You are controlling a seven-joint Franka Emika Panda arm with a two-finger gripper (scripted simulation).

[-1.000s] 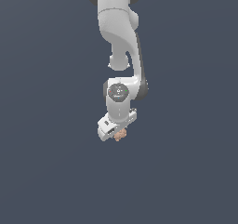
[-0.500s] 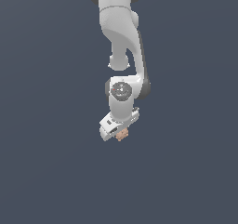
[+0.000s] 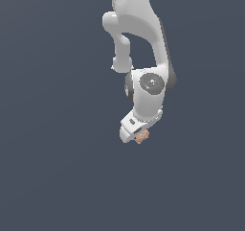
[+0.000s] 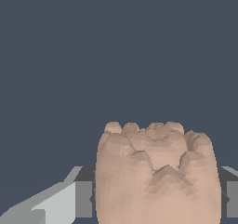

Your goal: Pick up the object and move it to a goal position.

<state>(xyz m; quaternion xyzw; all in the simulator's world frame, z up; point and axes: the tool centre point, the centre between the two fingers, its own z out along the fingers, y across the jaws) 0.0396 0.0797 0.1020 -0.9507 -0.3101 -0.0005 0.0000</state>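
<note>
Hanging from the white arm (image 3: pixel 136 38), the pincer (image 3: pixel 139 135) is clenched on the lump (image 3: pixel 142 137), which sits between its fingers and pokes out just past the pincer's white body in the exterior view. That body is tilted, its lower end toward the exterior view's left, and the peach-tan lump shows at its edge on the exterior view's right. From the wrist view the lump (image 4: pixel 157 176) fills the space between the two grey fingers (image 4: pixel 62 202), one on each side of it, and both appear to touch its flanks, though the contact itself is at the picture's edge. Its surface is bumpy and faceted, with a row of small knobs along the end farthest from the pincer's base. Plain dark blue-grey background (image 3: pixel 52 129) lies behind pincer and lump in both views.
</note>
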